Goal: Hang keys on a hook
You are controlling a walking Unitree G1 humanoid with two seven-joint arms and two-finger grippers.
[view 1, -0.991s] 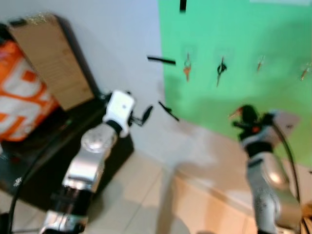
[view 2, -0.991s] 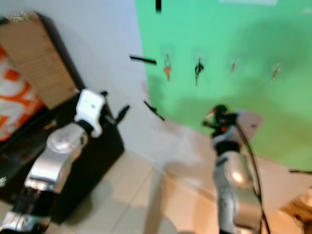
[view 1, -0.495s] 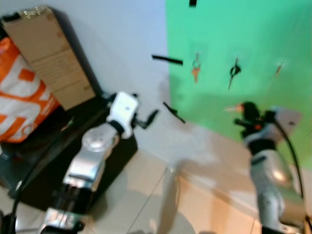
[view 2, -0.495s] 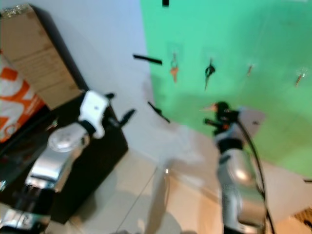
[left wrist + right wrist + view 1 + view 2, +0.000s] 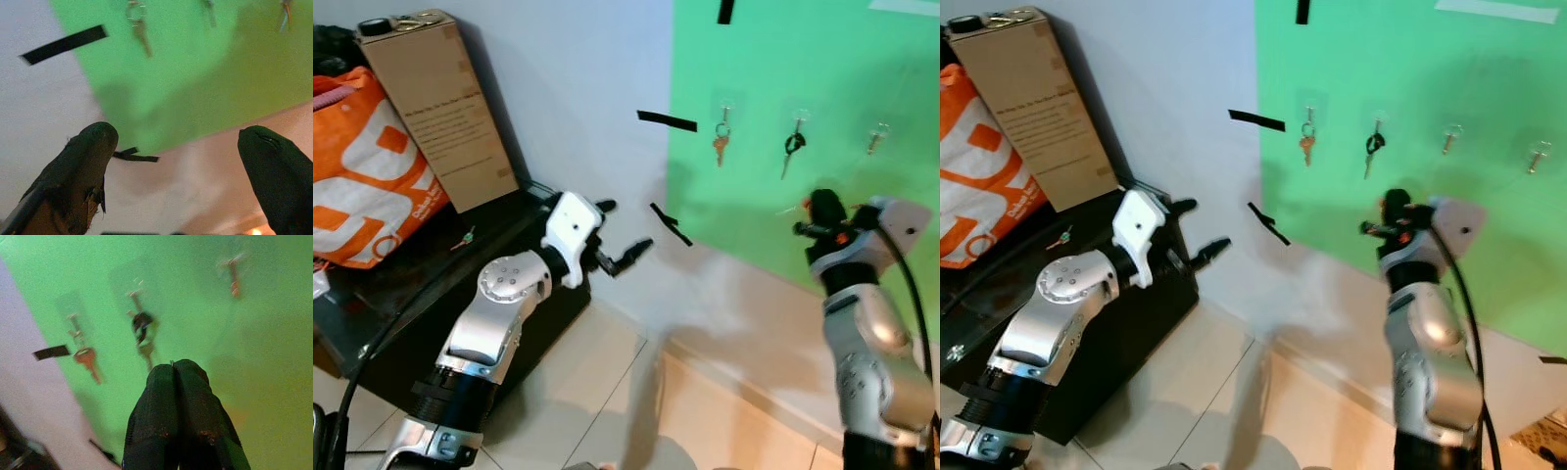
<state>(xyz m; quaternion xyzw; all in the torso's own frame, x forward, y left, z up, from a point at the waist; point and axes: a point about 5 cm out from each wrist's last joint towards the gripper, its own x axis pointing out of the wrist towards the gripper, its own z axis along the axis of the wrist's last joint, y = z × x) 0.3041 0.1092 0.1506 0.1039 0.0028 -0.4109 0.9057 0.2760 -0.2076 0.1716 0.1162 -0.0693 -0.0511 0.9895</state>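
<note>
A green board (image 5: 822,88) on the wall carries a row of small hooks. An orange key (image 5: 721,147) and a key with a black fob (image 5: 792,145) hang on two of them. My right gripper (image 5: 800,227) is raised in front of the board, just below the black-fob key. Its fingers (image 5: 173,377) are pressed shut, and a small brass piece, apparently a key, pokes out at the tip. My left gripper (image 5: 625,227) stands open and empty near the white wall, left of the board.
A black low cabinet (image 5: 401,294) stands at the left with a cardboard box (image 5: 435,108) and an orange bag (image 5: 362,186) on it. A small greenish object (image 5: 462,238) lies on its top. Black tape strips (image 5: 666,120) mark the wall. Beige tiled floor (image 5: 705,411) lies below.
The camera has swung, shifting the whole scene rightward in the picture, and the blur has cleared. Both arms hold about the same pose, the right gripper still shut before the board.
</note>
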